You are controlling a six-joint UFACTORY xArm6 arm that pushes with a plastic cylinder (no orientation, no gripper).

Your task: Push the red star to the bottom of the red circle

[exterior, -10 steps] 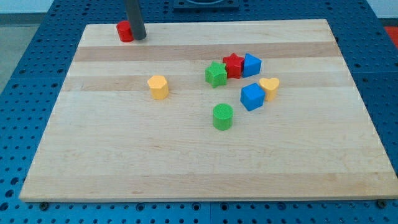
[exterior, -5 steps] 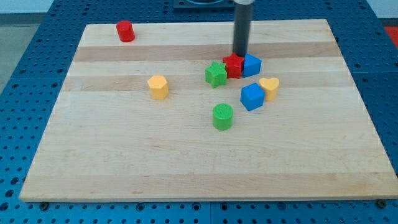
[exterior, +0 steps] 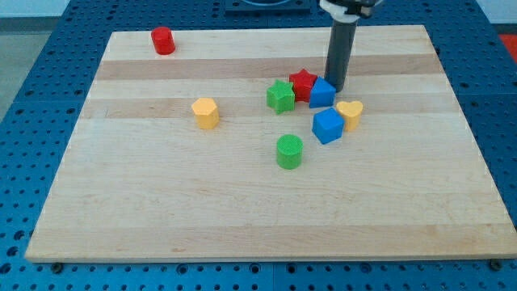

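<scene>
The red star point(exterior: 302, 82) sits right of the board's middle, touching a green star point(exterior: 280, 96) on its left and a blue block point(exterior: 321, 93) on its right. The red circle point(exterior: 162, 40), a short red cylinder, stands near the board's top left corner, far from the star. My tip point(exterior: 335, 87) is down at the upper right side of the blue block, just right of the red star.
A blue cube point(exterior: 327, 125) and a yellow heart point(exterior: 350, 113) lie below my tip. A green cylinder point(exterior: 289, 151) is below the cluster. A yellow block point(exterior: 205, 112) stands left of the middle. The wooden board point(exterior: 242, 210) rests on a blue pegboard.
My tip went from beside the red circle at top left across to the cluster, then from above the red star to the blue block's right. The blue block shifted slightly down-left.
</scene>
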